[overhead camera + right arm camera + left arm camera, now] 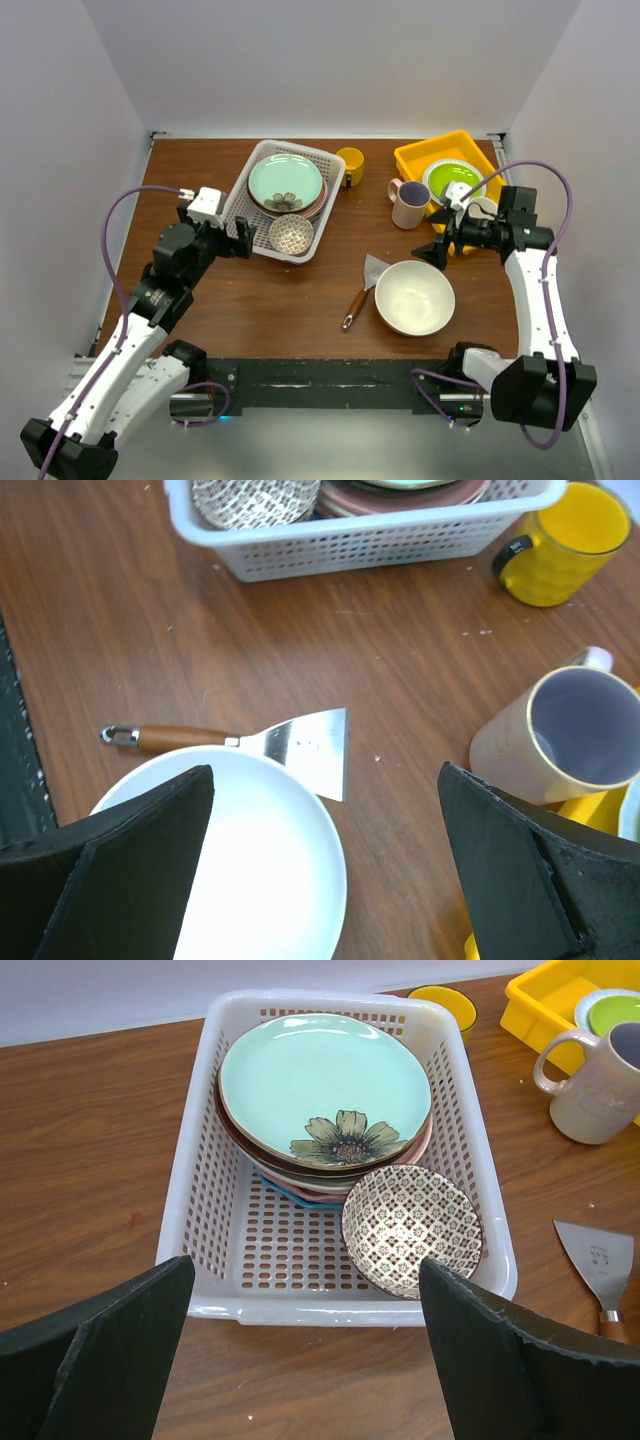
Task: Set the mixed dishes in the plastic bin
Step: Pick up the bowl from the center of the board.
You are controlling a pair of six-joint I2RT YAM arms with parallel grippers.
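Open and empty, my left gripper (238,240) and right gripper (438,235) hover; plates (325,1090) and patterned bowl (410,1228) sit in the plastic bin (200,1210) by the bench's far edge; cream bowl (414,297), yellow mug (350,165) and cream mug (409,204) lie outside.

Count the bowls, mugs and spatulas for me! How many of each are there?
Bowls: 2, the large cream bowl and the small patterned bowl.
Mugs: 2, the yellow mug and the purple-lined cream mug.
Spatulas: 1, the spatula.
Total: 5.
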